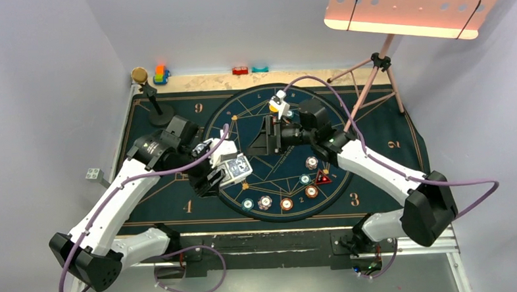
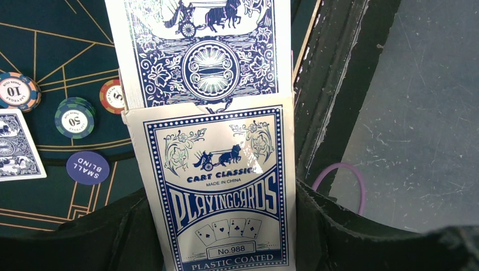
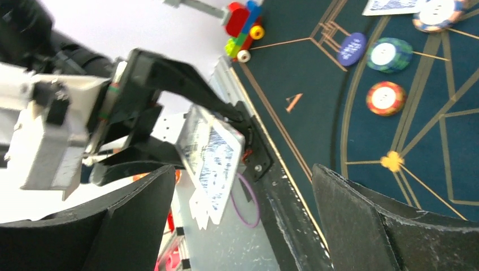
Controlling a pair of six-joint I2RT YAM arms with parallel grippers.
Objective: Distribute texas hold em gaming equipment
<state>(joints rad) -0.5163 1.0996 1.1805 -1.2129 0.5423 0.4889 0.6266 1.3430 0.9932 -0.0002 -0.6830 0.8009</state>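
Playing cards with blue patterned backs [image 2: 206, 51] stick partway out of their white-and-blue cardboard box [image 2: 217, 197]. The left pincer [image 2: 220, 226] clamps the box by its sides above the dark patterned mat [image 1: 387, 134], left of the middle and toward the near edge of the desk [image 1: 207, 79]. The right pincer [image 1: 272, 133] is spread wide and empty, pointing at the box from the desk's middle.

The chip part looks largely done. Round poker chips [image 1: 286, 203] lie in an arc toward the near edge, with the small red triangular marker [image 1: 322, 177] among them and a dark blue round "small blind" disc [image 2: 87, 167] close by. One face-down card [image 2: 14, 147] lies on the mat. Most of the deck seems undealt, so dealing is probably the main work left.

From above, the box and left arm cover that lone card, and both wrist views cut it off at the frame edge. Whether other cards are out I cannot tell. The left fingertips are hidden behind the box.
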